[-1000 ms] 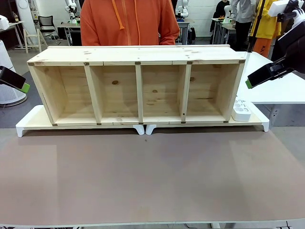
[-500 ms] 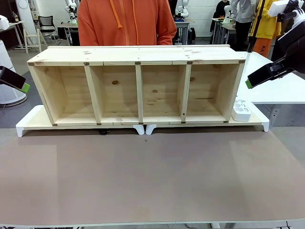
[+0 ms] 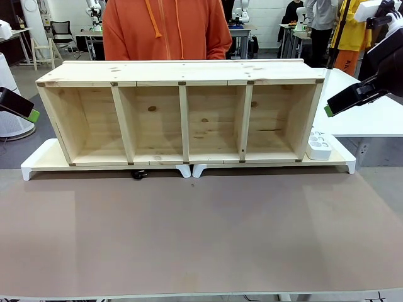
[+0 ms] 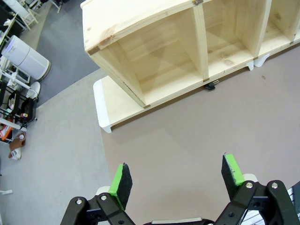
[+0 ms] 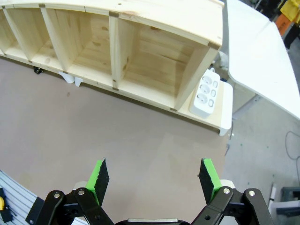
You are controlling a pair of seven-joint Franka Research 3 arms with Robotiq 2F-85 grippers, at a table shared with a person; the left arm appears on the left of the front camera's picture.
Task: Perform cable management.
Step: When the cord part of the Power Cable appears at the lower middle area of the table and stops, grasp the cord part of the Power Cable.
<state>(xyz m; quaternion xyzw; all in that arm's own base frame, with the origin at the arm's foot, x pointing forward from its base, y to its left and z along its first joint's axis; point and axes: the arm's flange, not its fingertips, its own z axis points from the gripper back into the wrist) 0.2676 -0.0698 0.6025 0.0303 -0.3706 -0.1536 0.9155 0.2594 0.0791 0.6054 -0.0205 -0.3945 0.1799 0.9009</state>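
Observation:
The round black plug of the cable (image 3: 138, 175) pokes out from under the wooden shelf (image 3: 182, 72), below its second compartment from the left; the cord behind it is hidden. The plug also shows as a small dark shape in the left wrist view (image 4: 210, 86) and the right wrist view (image 5: 36, 70). My left gripper (image 4: 176, 168) hangs open high above the table's left end, far from the plug. Above the right end, my right gripper (image 5: 153, 168) is open too. Both hold nothing.
The shelf rests on white risers (image 3: 38, 165) across the back of the brown table. A white power strip (image 3: 318, 146) lies on the riser at the shelf's right end. A person in an orange hoodie (image 3: 167, 28) stands behind the shelf. A white table (image 3: 371, 113) adjoins at right.
The black plug has come out from under the shelf onto the table, where nothing lay a second ago. The person has shifted slightly left. Both grippers are still.

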